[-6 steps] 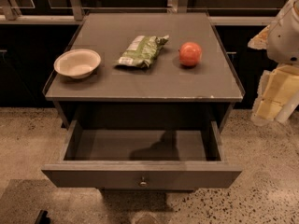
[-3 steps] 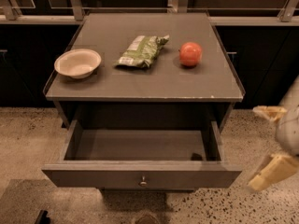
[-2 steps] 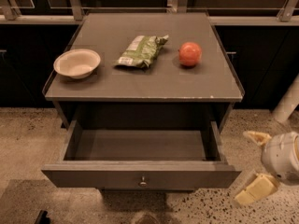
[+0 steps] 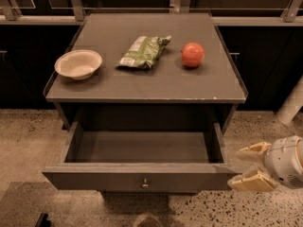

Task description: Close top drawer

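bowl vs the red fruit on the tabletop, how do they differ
The bowl is cream, wide, low and hollow; the red fruit is red-orange, round and narrower. The bowl sits at the left of the tabletop, the red fruit right of the green bag. Both rest on the tabletop above the open top drawer, untouched by the gripper, which is low at the right by the drawer front's right end, fingers apart.

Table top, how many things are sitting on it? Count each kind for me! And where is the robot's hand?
Bowl: 1
Green snack bag: 1
Red fruit: 1
Total: 3
The gripper, fingers open, is low on the right, beside the right end of the open top drawer.
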You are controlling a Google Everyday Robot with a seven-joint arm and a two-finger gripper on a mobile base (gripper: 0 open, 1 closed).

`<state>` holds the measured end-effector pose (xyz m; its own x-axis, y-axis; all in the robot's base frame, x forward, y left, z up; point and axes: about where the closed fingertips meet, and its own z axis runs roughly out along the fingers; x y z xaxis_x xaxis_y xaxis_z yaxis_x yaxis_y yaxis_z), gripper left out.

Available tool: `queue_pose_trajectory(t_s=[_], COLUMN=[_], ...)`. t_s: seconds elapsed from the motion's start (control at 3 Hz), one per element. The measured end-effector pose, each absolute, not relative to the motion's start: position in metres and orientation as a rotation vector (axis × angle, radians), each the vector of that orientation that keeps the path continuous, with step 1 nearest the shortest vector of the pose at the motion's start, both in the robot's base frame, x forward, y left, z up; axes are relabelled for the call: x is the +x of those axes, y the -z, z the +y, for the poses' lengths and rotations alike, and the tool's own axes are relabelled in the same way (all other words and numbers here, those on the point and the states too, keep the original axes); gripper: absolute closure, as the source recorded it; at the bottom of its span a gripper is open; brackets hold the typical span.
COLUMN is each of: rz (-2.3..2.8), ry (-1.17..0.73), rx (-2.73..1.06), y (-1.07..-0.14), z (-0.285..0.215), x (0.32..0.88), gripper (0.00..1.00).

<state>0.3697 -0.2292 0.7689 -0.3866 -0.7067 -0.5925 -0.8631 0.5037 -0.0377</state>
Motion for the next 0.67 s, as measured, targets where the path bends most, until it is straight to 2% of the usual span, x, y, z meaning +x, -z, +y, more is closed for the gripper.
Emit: queue_pose_trajectory(t_s=[0.67], rz=[2.178], ry=[-0.360], rx=[-1.262], y=[-0.749], z=[-0.229], x=[0.355], gripper=[0.89])
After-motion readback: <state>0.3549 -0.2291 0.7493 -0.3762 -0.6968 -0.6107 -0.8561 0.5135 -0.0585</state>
